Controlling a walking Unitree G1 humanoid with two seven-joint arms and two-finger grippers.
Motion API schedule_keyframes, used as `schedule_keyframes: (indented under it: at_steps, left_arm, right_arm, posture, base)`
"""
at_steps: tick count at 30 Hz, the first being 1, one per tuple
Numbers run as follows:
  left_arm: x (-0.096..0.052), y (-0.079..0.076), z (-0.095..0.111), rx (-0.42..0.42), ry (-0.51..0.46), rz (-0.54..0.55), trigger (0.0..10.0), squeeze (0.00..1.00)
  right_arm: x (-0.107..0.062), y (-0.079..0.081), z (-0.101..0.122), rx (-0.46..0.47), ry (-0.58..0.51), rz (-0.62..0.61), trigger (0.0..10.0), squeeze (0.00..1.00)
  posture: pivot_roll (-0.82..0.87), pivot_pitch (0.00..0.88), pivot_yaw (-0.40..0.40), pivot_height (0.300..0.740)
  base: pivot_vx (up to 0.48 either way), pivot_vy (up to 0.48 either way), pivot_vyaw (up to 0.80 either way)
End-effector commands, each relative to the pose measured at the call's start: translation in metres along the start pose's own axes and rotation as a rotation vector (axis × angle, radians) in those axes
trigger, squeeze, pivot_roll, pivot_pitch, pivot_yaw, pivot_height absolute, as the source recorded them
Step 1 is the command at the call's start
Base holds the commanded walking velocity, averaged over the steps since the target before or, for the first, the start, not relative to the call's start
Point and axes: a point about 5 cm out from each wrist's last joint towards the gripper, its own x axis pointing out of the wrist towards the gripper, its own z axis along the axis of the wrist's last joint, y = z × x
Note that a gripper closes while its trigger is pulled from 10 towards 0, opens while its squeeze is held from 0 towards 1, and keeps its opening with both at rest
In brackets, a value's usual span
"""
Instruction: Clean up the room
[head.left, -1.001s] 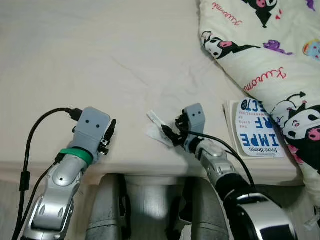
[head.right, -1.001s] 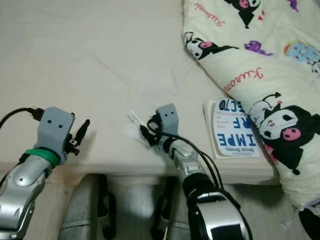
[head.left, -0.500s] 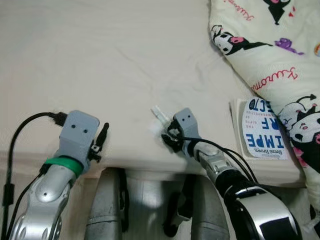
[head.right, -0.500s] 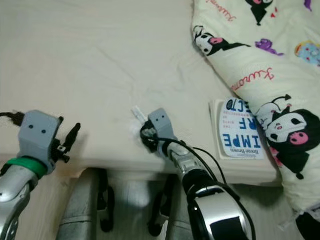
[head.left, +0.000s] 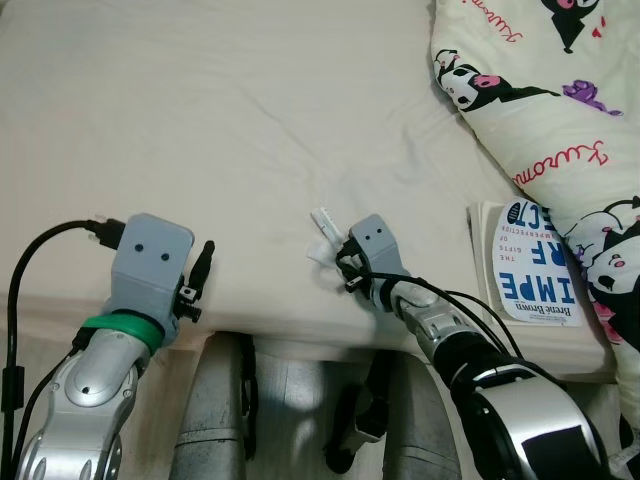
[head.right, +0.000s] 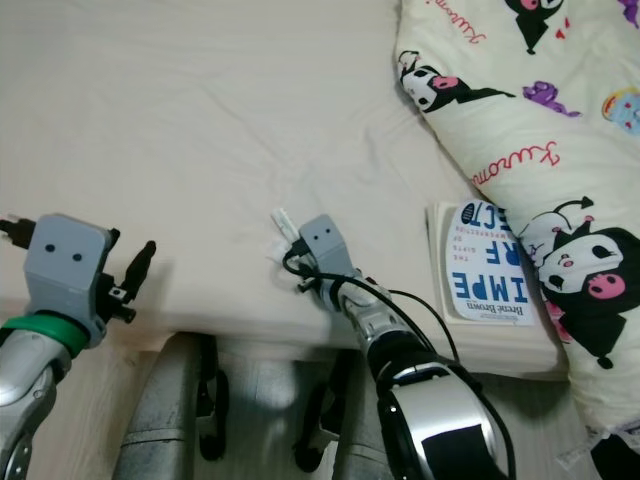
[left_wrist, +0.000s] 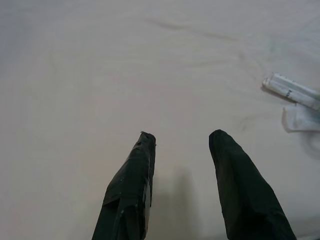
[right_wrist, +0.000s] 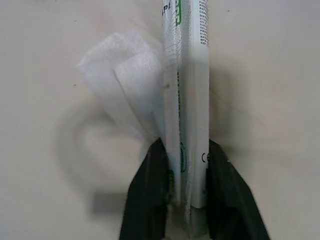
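On the near edge of the bed (head.left: 230, 120), the right gripper (right_wrist: 182, 200) pinches a folded white packet (right_wrist: 186, 90) between its two black fingers (right_wrist: 150, 200), which press on it from either side. A crumpled bit of white tissue (right_wrist: 122, 75) lies against the packet, touching it on one side. From the head camera, the packet (head.left: 325, 222) sticks out beyond the right gripper (head.left: 350, 265) toward the middle of the bed, low over the cream sheet; whether it touches the sheet cannot be told.

Beside the packet, toward the robot's left and well apart from it, the left gripper (head.left: 200, 275) hangs over the bed's near edge. Its fingers (left_wrist: 132, 190) are spread with a clear gap between them and hold nothing; the wrist camera looks past them onto bare sheet, with the packet (left_wrist: 292, 91) and tissue (left_wrist: 300, 117) off to one side.

On the other side of the packet, to the robot's right, a book (head.left: 535, 280) with a white and blue cover lies flat near the bed's edge. A cream quilt (head.left: 560, 110) printed with cartoon figures overlaps the book's far corner.
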Motion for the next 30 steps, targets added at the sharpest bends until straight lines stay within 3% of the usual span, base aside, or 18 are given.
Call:
schedule_keyframes:
  at_steps: [1, 12, 18, 20, 23, 24, 25, 26, 27, 30]
  left_arm:
    - [0.0, -0.003, -0.01, -0.008, 0.041, -0.005, 10.0, 0.0]
    - [0.012, -0.013, -0.016, -0.031, 0.038, -0.01, 10.0, 0.0]
    - [0.022, -0.019, -0.021, -0.04, 0.036, -0.016, 10.0, 0.0]
    - [0.03, -0.025, -0.025, -0.046, 0.03, -0.029, 10.0, 0.0]
    - [0.033, -0.027, -0.025, -0.046, 0.025, -0.035, 10.0, 0.0]
    - [0.036, -0.03, -0.026, -0.043, 0.019, -0.046, 10.0, 0.0]
    - [0.038, -0.033, -0.027, -0.038, 0.012, -0.056, 10.0, 0.0]
    - [0.038, -0.033, -0.027, -0.038, 0.012, -0.056, 10.0, 0.0]
    - [0.04, -0.035, -0.028, -0.036, 0.009, -0.063, 10.0, 0.0]
    - [0.043, -0.036, -0.036, -0.019, 0.013, -0.065, 10.0, 0.0]
  right_arm:
    - [-0.003, -0.003, -0.013, 0.029, 0.052, -0.003, 0.0, 0.0]
    - [-0.004, -0.006, -0.011, 0.064, 0.019, 0.004, 0.0, 0.0]
    - [-0.005, -0.004, -0.011, 0.132, -0.03, 0.017, 0.0, 0.0]
    - [-0.006, -0.003, -0.007, 0.199, -0.116, 0.023, 0.0, 0.0]
    - [-0.007, -0.003, -0.004, 0.225, -0.162, 0.027, 0.0, 0.0]
    - [-0.008, -0.003, 0.0, 0.246, -0.223, 0.025, 0.0, 0.0]
    - [-0.01, -0.003, 0.003, 0.268, -0.275, 0.012, 5.0, 0.0]
    - [-0.01, -0.003, 0.003, 0.268, -0.275, 0.012, 5.0, 0.0]
    - [-0.012, -0.002, 0.004, 0.29, -0.319, -0.005, 10.0, 0.0]
    - [-0.02, 0.003, -0.003, 0.315, -0.404, -0.086, 10.0, 0.0]
  posture:
    - [0.37, 0.319, -0.007, 0.606]
    - [0.32, 0.218, -0.047, 0.606]
    - [0.27, 0.155, -0.064, 0.606]
    - [0.23, 0.111, -0.069, 0.606]
    - [0.23, 0.107, -0.07, 0.606]
    - [0.21, 0.09, -0.071, 0.606]
    - [0.2, 0.073, -0.066, 0.606]
    - [0.2, 0.073, -0.066, 0.606]
    - [0.19, 0.058, -0.064, 0.606]
    - [0.15, 0.013, -0.048, 0.606]
  base:
    - [0.0, 0.0, 0.0]
    - [0.0, 0.0, 0.0]
    - [0.0, 0.0, 0.0]
    - [0.0, 0.0, 0.0]
    - [0.0, 0.0, 0.0]
    - [0.0, 0.0, 0.0]
    - [0.0, 0.0, 0.0]
    - [0.0, 0.0, 0.0]
    - [0.0, 0.0, 0.0]
    - [0.0, 0.0, 0.0]
